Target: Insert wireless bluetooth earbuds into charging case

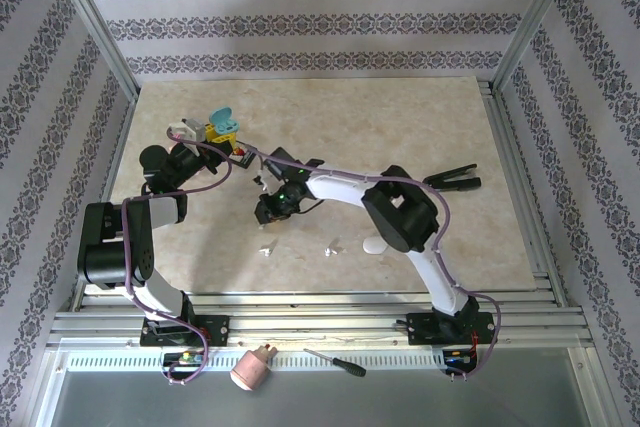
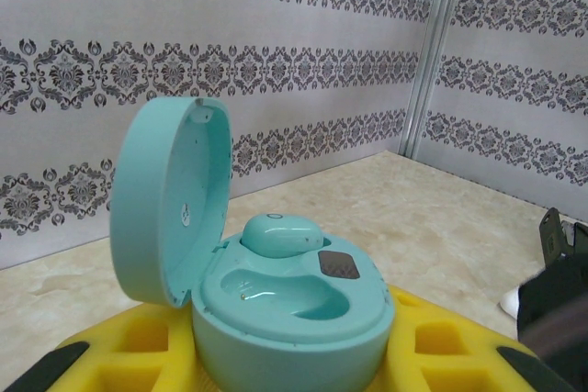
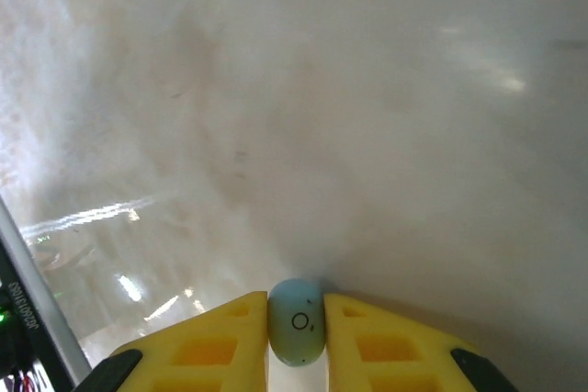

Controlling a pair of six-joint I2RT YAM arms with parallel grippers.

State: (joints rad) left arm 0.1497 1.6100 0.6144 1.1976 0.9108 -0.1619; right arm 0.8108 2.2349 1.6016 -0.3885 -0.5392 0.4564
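A: Where is the right gripper point(image 3: 296, 309)?
B: Bottom centre of its wrist view, pinching a pale blue-green earbud point(image 3: 296, 330), the table point(image 3: 367, 135) behind it.
A: And the left gripper point(image 2: 294, 364)?
B: Clamped round the open charging case point(image 2: 276, 305); a second earbud point(image 2: 280, 231) sits inside.

The open charging case point(image 2: 276, 319) and the earbud point(image 2: 278, 231) in it are one pale blue-green with a dark grey patch beside the bud, and the left gripper point(image 2: 294, 355) has bright yellow jaws with black ends. The right gripper point(image 3: 296, 305) has the same yellow jaws, and the second earbud point(image 3: 296, 323) is pale blue-green with a thin dark ring. The walls point(image 2: 276, 71) are white with bands of grey damask, and the surface point(image 1: 400, 127) is cream marbled with tan.
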